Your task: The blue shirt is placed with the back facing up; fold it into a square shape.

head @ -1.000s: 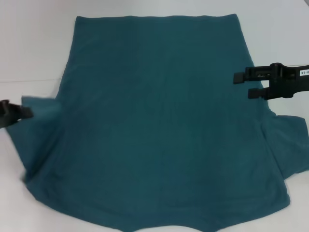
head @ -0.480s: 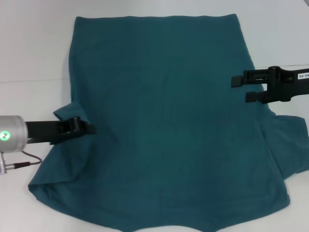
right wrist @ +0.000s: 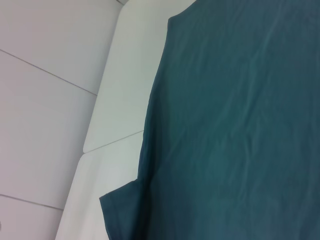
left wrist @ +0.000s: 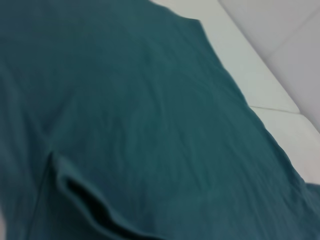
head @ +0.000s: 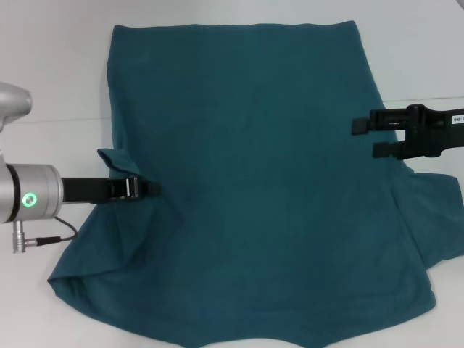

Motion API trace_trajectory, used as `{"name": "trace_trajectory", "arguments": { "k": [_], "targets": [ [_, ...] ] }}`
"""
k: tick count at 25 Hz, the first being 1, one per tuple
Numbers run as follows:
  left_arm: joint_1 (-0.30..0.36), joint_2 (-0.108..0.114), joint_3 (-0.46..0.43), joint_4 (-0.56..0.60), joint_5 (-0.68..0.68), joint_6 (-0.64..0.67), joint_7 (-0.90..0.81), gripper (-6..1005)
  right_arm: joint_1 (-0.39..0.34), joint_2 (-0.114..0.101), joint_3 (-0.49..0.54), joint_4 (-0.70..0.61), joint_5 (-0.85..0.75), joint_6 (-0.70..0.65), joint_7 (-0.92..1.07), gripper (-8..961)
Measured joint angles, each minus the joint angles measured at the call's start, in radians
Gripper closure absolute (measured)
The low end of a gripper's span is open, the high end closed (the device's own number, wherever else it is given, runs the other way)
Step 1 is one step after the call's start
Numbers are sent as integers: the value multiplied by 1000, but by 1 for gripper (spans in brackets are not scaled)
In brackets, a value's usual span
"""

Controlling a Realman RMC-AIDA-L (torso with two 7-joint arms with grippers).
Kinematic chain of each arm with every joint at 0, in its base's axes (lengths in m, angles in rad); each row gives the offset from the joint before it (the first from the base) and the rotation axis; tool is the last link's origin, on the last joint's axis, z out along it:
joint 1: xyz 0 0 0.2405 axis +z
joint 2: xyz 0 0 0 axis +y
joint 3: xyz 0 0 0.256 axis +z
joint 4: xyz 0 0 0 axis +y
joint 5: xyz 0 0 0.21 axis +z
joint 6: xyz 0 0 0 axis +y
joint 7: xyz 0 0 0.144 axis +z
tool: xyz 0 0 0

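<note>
While the left gripper (head: 148, 188) pinches the blue shirt's (head: 254, 181) sleeve inward, the right gripper (head: 362, 138) hovers open; its label is unreadable.

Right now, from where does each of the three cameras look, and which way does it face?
Head view: high on the robot, facing forward and down at the dark teal-blue fabric shirt; left gripper and right gripper show.
Left wrist view: on the left arm, skimming across a raised shirt fold; no fingers show.
Right wrist view: on the right arm, along the shirt's edge; no fingers.
All three share the shirt.
</note>
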Motion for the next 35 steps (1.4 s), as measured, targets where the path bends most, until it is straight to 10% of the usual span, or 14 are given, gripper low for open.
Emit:
{"name": "trace_trajectory", "arguments": {
  "k": [7,16,26,35],
  "targets": [
    [-1,-7,27,4,-20,3,145,968,-2,0,1,0,0,1,0,12],
    [29,0,-40,22,-81,48,136,657,2,0,2,0,0,3,-2,12],
    [120,94,-271,-95,-113,455,67,397,-29,21,-6,-107,-4,-54,-242,11],
    [216,17,-273,-59,-98,654,540,306,-87,33,21,-158,4,-82,-262,11]
  ]
}}
